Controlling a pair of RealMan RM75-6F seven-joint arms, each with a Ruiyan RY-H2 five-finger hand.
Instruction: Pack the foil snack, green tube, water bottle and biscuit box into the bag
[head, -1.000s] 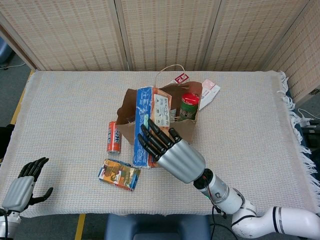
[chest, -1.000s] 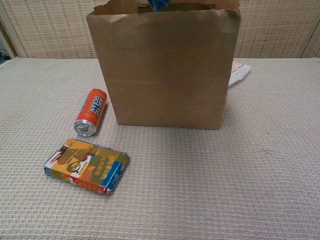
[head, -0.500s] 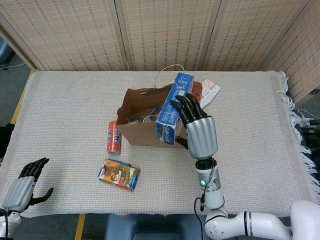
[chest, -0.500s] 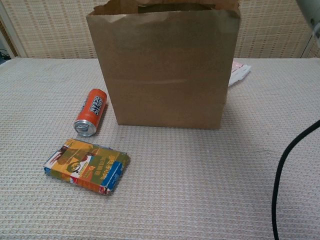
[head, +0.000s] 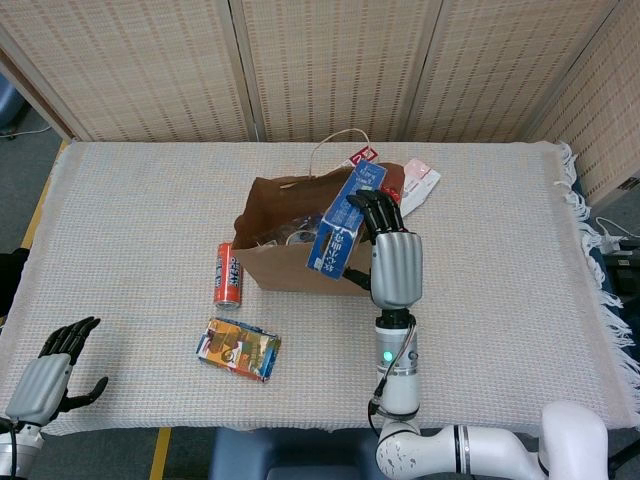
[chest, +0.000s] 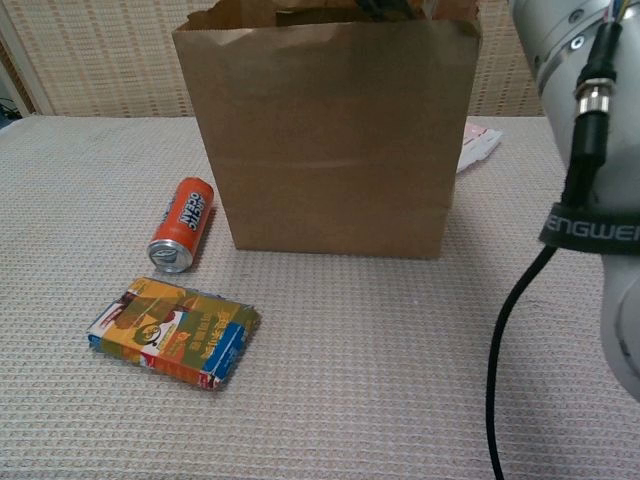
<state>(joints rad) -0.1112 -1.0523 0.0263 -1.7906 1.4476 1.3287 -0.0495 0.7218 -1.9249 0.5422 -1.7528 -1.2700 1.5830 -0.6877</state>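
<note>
head view: right hand (head: 393, 252) grasps the blue box (head: 343, 224), tilted over the open bag (head: 290, 262); left hand (head: 50, 372) released, at the table's (head: 130, 200) near-left edge. chest view: can (chest: 182, 224) left of bag (chest: 330, 140); packet (chest: 175, 331) nearer; right hand's arm (chest: 590, 190) at right.

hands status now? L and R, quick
Left hand: open, holds nothing, low at the table's near left corner.
Right hand: holds the blue biscuit box, tilted over the bag.
</note>
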